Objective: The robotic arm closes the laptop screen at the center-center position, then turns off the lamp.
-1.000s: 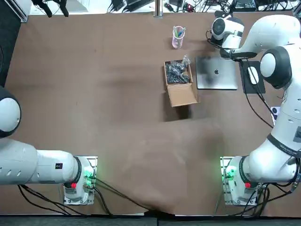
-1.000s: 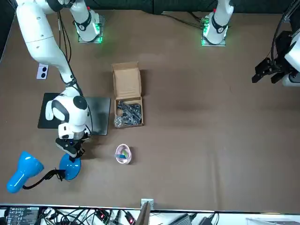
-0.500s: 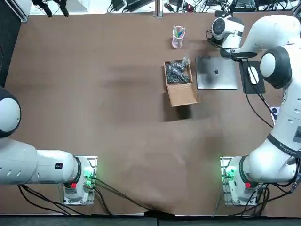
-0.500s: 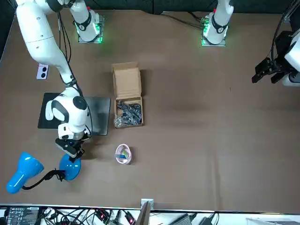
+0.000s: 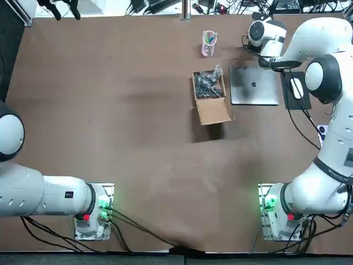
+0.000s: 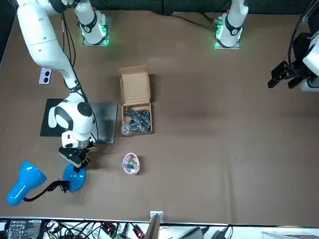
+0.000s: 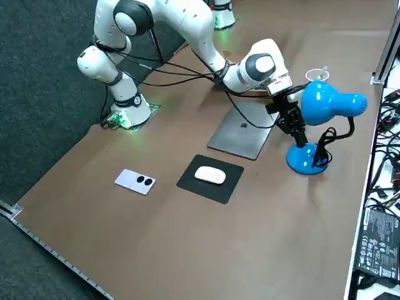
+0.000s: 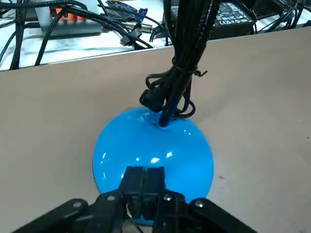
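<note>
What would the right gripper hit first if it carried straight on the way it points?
The round blue base of the desk lamp, directly beneath the shut right gripper. The two may be touching; depth is unclear.

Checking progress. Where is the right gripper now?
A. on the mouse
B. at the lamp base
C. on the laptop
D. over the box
B: the wrist view shows the right gripper, fingers shut, just above the blue lamp base; the laptop lies closed.
</note>
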Motion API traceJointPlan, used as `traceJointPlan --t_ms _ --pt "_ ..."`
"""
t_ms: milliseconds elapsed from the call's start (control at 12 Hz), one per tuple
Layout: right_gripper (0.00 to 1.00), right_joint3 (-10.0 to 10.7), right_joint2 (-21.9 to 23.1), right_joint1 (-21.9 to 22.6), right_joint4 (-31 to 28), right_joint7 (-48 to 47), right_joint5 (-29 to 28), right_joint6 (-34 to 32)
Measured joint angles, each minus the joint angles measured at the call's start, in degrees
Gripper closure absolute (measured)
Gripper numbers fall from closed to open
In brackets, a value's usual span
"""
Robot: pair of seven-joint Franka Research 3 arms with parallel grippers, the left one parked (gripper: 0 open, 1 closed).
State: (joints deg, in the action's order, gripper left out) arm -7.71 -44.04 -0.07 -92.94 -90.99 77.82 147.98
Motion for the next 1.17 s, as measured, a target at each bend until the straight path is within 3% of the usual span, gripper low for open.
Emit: traceJointPlan --t_ms 1167 --pt "0.98 0.0 -0.6 -0.4 0.9 0.0 1.0 0.1"
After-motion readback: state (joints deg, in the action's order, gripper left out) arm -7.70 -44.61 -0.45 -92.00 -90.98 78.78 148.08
